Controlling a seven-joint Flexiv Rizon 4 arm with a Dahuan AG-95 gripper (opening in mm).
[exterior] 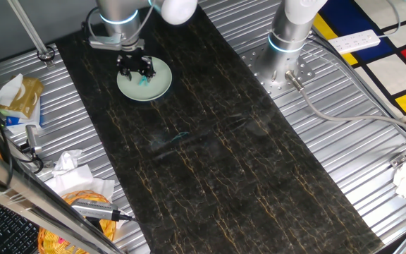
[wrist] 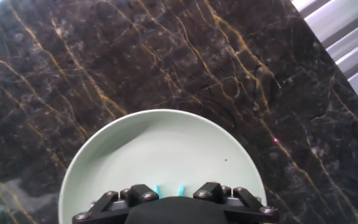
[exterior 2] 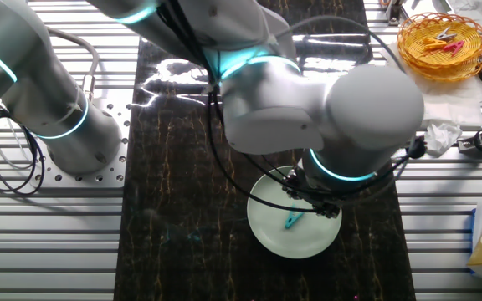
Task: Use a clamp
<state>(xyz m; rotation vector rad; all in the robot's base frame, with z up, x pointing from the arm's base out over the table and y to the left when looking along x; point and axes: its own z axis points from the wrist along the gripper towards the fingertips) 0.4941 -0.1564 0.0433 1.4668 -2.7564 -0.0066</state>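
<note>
The round pale green plate [exterior: 158, 86] sits on the dark marble strip at the far left; it also shows in the other fixed view [exterior 2: 308, 238] and fills the lower hand view [wrist: 160, 149]. My black gripper [exterior: 139, 73] hangs low over the plate [exterior 2: 310, 203]. The tiny teal clamp [exterior 2: 294, 220] sticks out slantwise from under the fingers [exterior: 144, 81]. In the hand view only its two teal tips [wrist: 159, 188] show, spread in a V between the gripper's black links [wrist: 169, 198]. The fingers are partly open over the clamp, though the fingertips themselves are hidden.
The marble strip [exterior: 217, 155] runs across a ribbed metal table. A second arm's base [exterior: 287, 49] stands at the back. An orange basket of pegs [exterior 2: 440, 40], tissues [exterior: 69, 166], a yellow packet [exterior: 21, 95] and a power strip [exterior: 354, 41] lie around the edges.
</note>
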